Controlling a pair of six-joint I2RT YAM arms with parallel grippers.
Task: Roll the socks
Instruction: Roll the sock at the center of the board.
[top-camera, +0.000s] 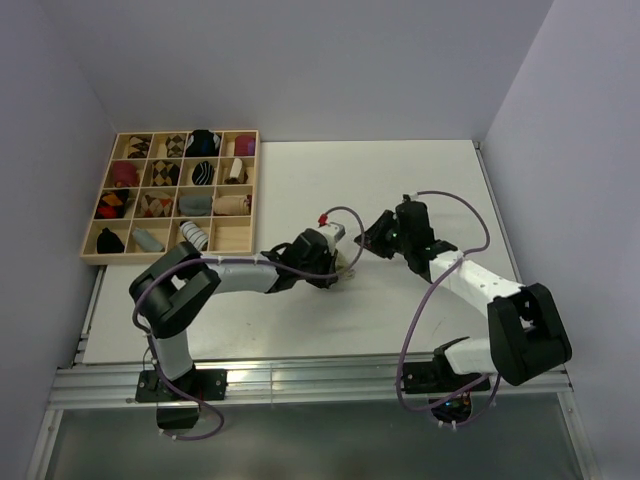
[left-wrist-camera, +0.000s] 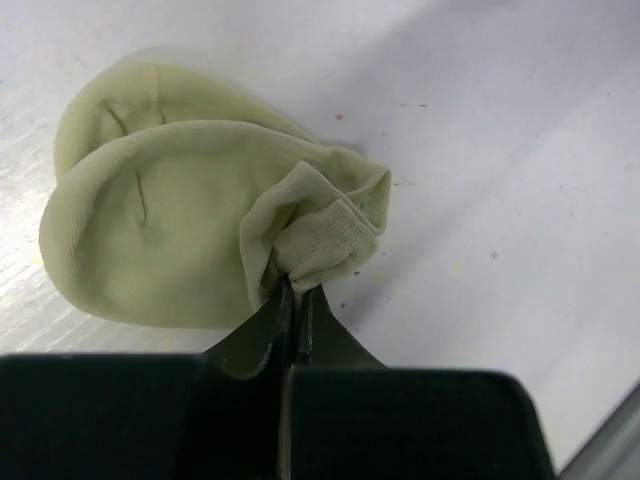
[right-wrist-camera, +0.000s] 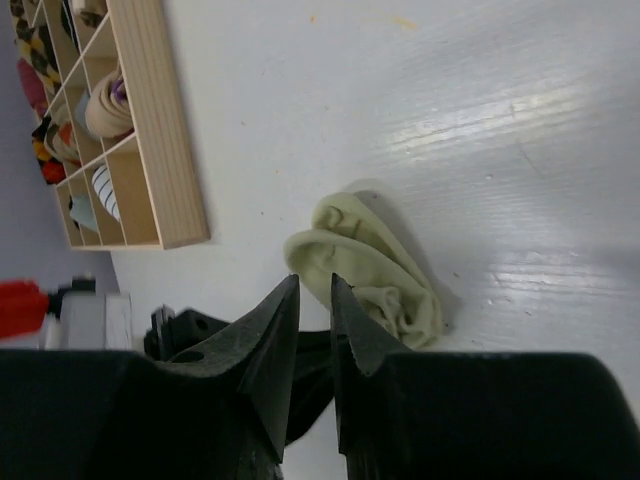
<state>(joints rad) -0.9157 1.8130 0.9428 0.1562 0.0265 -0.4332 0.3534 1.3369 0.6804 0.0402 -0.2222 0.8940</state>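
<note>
Mid-table (top-camera: 420, 190), near the wooden tray (top-camera: 170, 257) of rolled socks, the pale yellow-green sock (left-wrist-camera: 170, 230) lies folded over itself in two rounded layers, its ribbed cuff bunched at one end. L gripper (left-wrist-camera: 293, 290) is clamped on that cuff, fabric pinched betw. the tips, w/ the arm stretched low across the table. R gripper (right-wrist-camera: 315, 290) hangs just beside the sock, jaws a little apart w/ nothing betw. them, wrist angled toward the L one.
</note>
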